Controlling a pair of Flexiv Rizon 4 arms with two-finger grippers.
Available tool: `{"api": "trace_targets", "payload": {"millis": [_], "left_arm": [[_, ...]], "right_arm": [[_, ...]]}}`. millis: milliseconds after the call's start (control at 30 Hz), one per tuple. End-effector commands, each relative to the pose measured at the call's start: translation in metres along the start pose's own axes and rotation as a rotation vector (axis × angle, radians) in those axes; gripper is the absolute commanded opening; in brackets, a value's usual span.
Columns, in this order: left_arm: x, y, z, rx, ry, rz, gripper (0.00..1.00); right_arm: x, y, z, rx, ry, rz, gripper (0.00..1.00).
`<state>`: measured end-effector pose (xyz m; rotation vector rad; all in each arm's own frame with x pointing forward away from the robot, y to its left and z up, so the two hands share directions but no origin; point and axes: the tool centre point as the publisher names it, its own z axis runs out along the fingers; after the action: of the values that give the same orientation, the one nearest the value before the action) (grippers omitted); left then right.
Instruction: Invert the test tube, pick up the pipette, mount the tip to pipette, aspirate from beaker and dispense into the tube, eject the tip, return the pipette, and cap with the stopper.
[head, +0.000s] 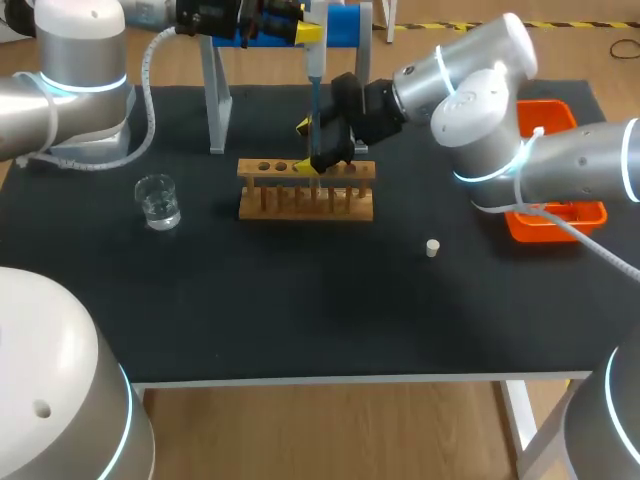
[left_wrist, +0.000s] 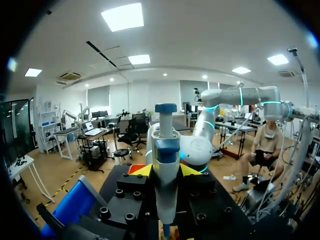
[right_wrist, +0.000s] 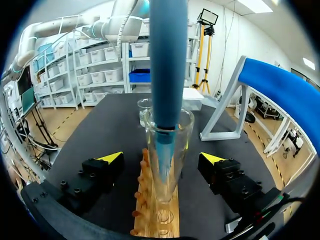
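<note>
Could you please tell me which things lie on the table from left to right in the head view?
glass beaker → wooden test tube rack → small white stopper → orange tray

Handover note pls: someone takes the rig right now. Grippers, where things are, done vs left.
Left gripper: shut on the blue-and-white pipette, held above the wooden rack.
Right gripper: open, straddling the clear glass test tube without touching it.
Tube stands mouth up in the rack, the pipette's blue tip inside its mouth. Glass beaker of clear liquid left of the rack; small white stopper loose on the table, right of it.
Done: tube upright, pipette picked, tip mounted. Dispense: cannot tell.
Left: eject tip, return pipette, cap tube.
</note>
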<state>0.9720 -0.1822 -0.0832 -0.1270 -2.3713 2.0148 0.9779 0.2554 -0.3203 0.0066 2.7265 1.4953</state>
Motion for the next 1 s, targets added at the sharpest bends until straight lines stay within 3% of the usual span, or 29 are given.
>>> {"api": "trace_targets", "payload": {"millis": [33,1000], "left_arm": [[-0.001,-0.001,0.0,-0.002,0.002,-0.001,0.0],[0.002,-0.012,-0.001,-0.015,-0.013,0.025,0.0]], "right_arm": [[-0.002,0.001,0.0,0.004,0.005,0.0,1.0],[-0.002,0.001,0.0,0.004,0.005,0.0,1.0]]}}
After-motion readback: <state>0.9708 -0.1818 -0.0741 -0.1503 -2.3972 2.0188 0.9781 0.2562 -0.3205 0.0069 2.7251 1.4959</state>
